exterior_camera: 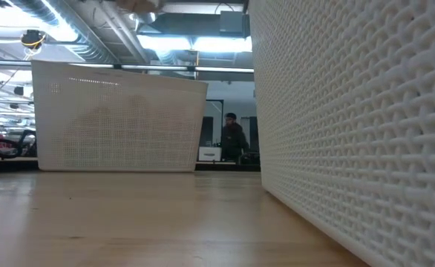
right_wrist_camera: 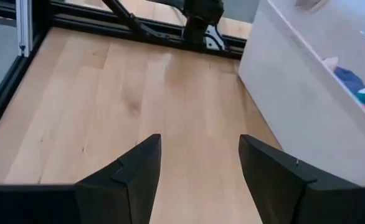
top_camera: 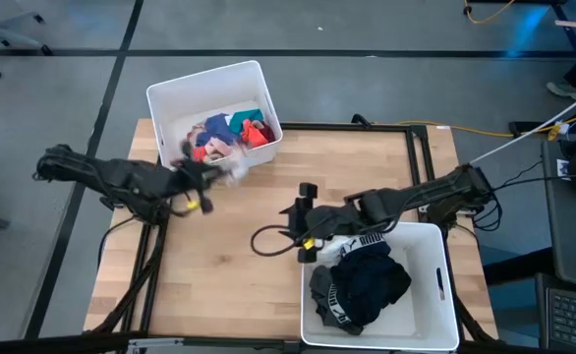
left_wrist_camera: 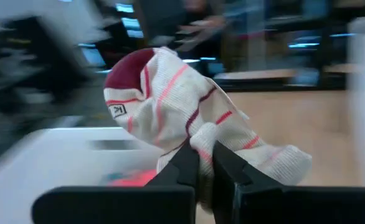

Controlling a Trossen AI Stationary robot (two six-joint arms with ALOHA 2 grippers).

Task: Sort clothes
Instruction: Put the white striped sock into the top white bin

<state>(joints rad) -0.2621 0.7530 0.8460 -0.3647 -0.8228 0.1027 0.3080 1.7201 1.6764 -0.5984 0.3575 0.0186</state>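
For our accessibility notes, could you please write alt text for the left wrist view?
The left gripper is shut on a white sock with pink stripes and a maroon toe, held up above a white bin. Behind lie wooden tabletop and a blurred room.

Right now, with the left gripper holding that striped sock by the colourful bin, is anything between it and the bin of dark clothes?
The right arm: it lies across the table's middle, its open right gripper beside the dark-clothes bin. The left gripper is shut on the striped sock.
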